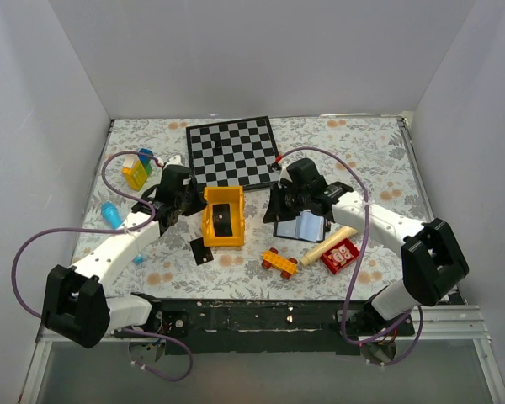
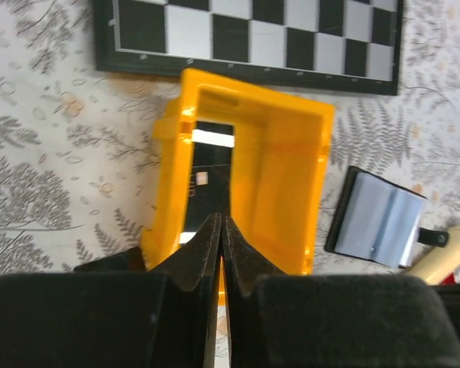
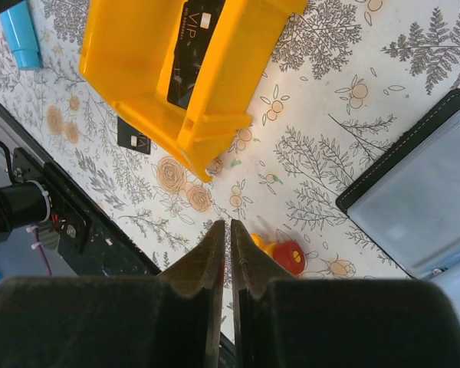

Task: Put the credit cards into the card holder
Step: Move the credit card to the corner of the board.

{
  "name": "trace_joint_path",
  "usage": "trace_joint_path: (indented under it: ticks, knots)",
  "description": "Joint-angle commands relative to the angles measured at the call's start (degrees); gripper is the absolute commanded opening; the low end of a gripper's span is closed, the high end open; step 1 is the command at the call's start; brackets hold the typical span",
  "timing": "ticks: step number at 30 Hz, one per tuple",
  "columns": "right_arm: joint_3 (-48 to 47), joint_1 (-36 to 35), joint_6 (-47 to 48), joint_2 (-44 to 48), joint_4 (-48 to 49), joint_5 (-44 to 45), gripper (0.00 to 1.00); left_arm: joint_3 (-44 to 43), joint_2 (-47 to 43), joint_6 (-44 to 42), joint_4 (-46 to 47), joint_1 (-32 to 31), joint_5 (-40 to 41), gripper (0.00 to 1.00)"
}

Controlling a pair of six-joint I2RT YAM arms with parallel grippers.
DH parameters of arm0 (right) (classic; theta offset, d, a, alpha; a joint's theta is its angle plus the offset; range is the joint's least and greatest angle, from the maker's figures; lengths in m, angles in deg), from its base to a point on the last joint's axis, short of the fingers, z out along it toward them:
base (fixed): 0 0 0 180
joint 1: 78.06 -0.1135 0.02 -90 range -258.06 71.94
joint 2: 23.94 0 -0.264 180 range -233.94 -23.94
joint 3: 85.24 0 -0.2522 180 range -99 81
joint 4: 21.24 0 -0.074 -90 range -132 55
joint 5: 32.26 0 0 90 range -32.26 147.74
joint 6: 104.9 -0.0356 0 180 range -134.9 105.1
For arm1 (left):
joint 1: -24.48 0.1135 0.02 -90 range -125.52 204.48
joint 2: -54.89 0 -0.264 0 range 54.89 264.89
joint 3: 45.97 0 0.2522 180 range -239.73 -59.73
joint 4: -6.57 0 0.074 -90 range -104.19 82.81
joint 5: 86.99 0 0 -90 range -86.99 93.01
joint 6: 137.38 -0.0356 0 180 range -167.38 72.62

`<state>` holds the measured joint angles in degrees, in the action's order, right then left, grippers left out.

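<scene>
Left claw [image 2: 221, 222] is hanging closed at the left rim of the yellow bin [image 2: 284, 176]; cannot tell whether it is pinching anything. A black VIP credit card [image 3: 190, 57] is lying inside the bin. A second card [image 1: 201, 251] is lying on the floral tablecloth [image 1: 370, 151] just beside the bin's near corner. Card holder [image 1: 301, 225] is lying open, blue-grey side up, right of the bin. Right claw [image 3: 227, 226] is hovering all but closed and empty, above a red-wheeled toy [image 3: 287, 255].

The left arm [image 1: 118, 244] and the right arm [image 1: 387, 223] reach forward from their bases, angling inward toward each other. The left hand [image 2: 221, 222] points downward, its fingers pressed together, empty. The right hand [image 3: 228, 224] has its fingers nearly touching and holds nothing.
</scene>
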<state>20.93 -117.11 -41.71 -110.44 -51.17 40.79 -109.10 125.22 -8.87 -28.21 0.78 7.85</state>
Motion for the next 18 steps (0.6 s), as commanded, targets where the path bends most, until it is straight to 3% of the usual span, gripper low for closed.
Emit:
trace_joint_path:
  ticks: [1,7,18]
  knots:
    - [-1.6,0.2,-0.1,1.6,1.7,0.9,0.14,0.3,2.3,2.8,-3.9,1.0,3.5,0.01]
    - [-1.2,0.2,2.5,3.7,-1.8,5.1,0.14,-0.5,4.6,3.8,-7.6,1.5,10.2,0.00]
    - [-0.9,0.3,1.2,2.2,-1.0,4.6,0.14,2.2,12.2,3.3,-4.7,2.1,2.5,0.00]
